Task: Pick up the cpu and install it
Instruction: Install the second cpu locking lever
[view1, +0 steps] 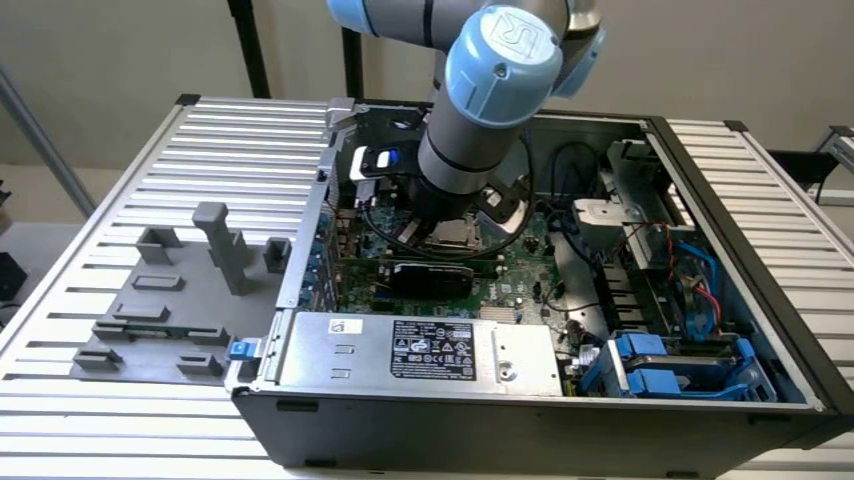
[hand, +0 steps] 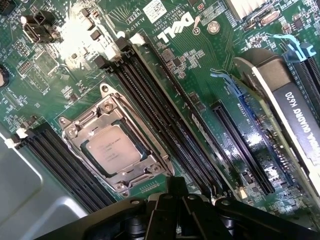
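right, in the exterior view i see my arm (view1: 487, 90) reaching down into the open computer case (view1: 534, 400), which sits on the slatted desk (view1: 120, 190); its wrist hangs over the motherboard (view1: 514, 290) just behind the graphics card (view1: 427, 275), with the silver power supply (view1: 420, 350) along the near wall and grey fixture blocks (view1: 180, 290) well off to the exterior view's left. in the wrist view the cpu (hand: 111, 148) lies flat inside the metal-framed socket (hand: 117, 145), between two banks of black memory slots (hand: 165, 120). the tool (hand: 177, 210) shows as dark metal at the frame edge, apart from the chip; i cannot tell whether it is spread or pressed together.
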